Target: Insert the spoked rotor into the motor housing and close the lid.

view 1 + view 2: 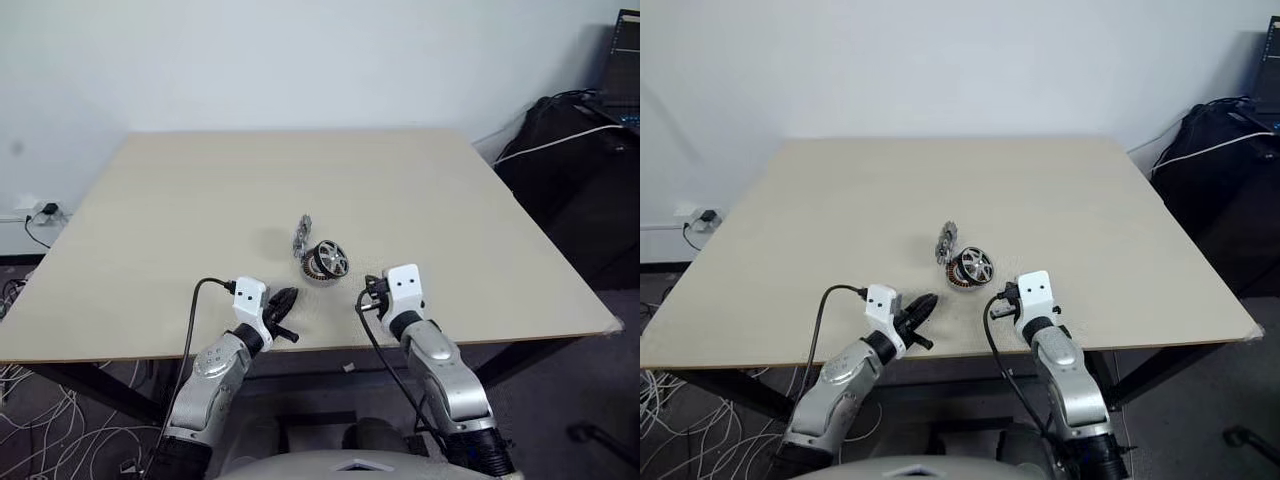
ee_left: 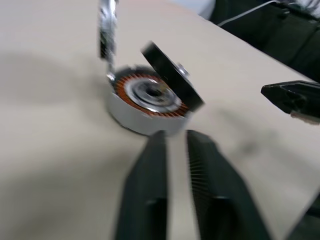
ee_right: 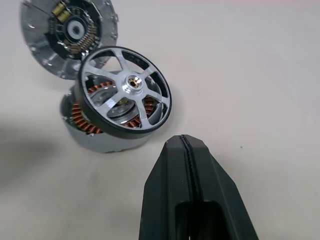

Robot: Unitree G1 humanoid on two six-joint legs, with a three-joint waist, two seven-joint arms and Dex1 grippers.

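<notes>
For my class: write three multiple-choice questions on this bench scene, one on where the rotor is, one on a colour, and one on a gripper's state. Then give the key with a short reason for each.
1. Where is the spoked rotor?
A. Tilted on the motor housing
B. Flat on the table, apart
C. In a gripper

2. What colour are the housing's windings?
A. Blue
B. Copper
C. White

3. How are the right gripper's fingers?
A. Wide open
B. Closed on the lid
C. Shut, empty

Key: 1 A, the rotor leans askew on the housing. 2 B, copper coils show under the spokes. 3 C, the fingers meet with nothing between them.
</notes>
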